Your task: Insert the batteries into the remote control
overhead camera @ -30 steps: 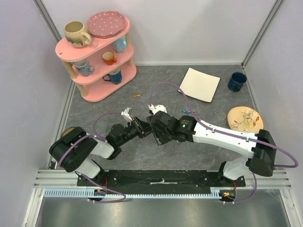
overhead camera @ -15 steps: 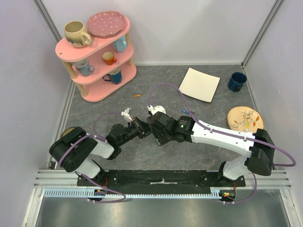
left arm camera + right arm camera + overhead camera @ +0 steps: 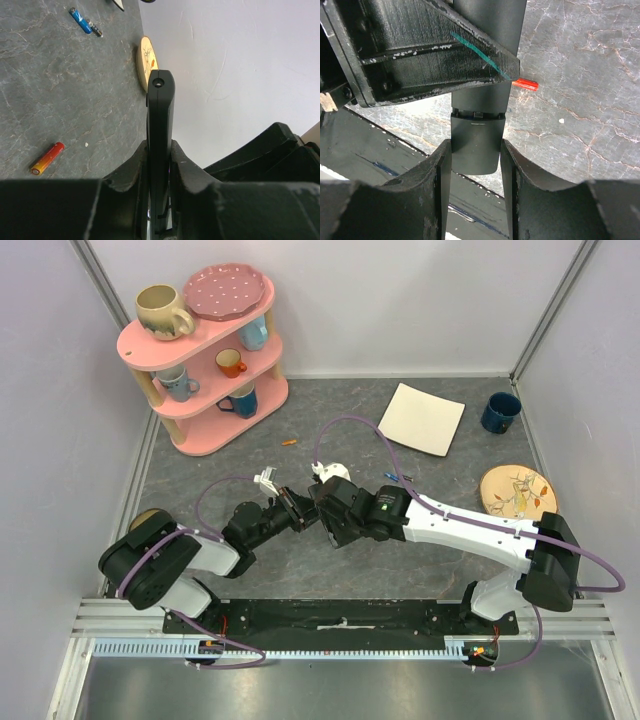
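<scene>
Holding: my left gripper (image 3: 160, 152) clamps the remote control (image 3: 160, 107) edgewise — a brace
Right gripper (image 3: 476, 152): pinched on its end cover (image 3: 475, 132), probably to slide it off

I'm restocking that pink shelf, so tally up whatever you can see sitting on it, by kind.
Mugs: 5
Plates: 1
Total: 6
</scene>
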`<act>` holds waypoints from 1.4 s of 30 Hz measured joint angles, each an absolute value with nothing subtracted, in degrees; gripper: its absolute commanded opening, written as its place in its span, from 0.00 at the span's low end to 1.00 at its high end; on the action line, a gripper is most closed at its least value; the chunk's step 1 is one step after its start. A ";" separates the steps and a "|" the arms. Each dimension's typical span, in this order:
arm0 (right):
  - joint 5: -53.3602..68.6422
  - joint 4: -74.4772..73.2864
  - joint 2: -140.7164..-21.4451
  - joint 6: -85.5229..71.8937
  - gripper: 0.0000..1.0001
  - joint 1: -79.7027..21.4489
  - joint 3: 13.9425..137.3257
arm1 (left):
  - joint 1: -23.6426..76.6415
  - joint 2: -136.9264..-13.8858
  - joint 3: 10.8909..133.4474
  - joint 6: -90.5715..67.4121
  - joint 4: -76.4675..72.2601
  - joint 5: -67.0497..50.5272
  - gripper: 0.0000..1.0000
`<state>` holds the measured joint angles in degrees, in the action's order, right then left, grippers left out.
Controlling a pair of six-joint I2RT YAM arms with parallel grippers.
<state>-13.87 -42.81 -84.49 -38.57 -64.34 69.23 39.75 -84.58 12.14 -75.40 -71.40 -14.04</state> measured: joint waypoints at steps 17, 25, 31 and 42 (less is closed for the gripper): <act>-13.91 -41.98 -84.49 -39.00 0.20 -64.34 68.49 | 39.79 -83.29 12.14 -75.02 -69.89 -13.61 0.02; -13.89 -41.19 -84.49 -39.00 0.24 -64.34 67.90 | 39.79 -82.96 12.12 -74.98 -69.10 -13.56 0.02; -13.93 -41.12 -84.49 -39.00 0.23 -64.40 67.85 | 39.79 -82.87 12.03 -74.98 -69.10 -13.56 0.02; -14.09 -40.86 -84.49 -38.96 0.22 -64.40 67.85 | 40.12 -81.23 11.77 -74.89 -68.03 -12.93 0.02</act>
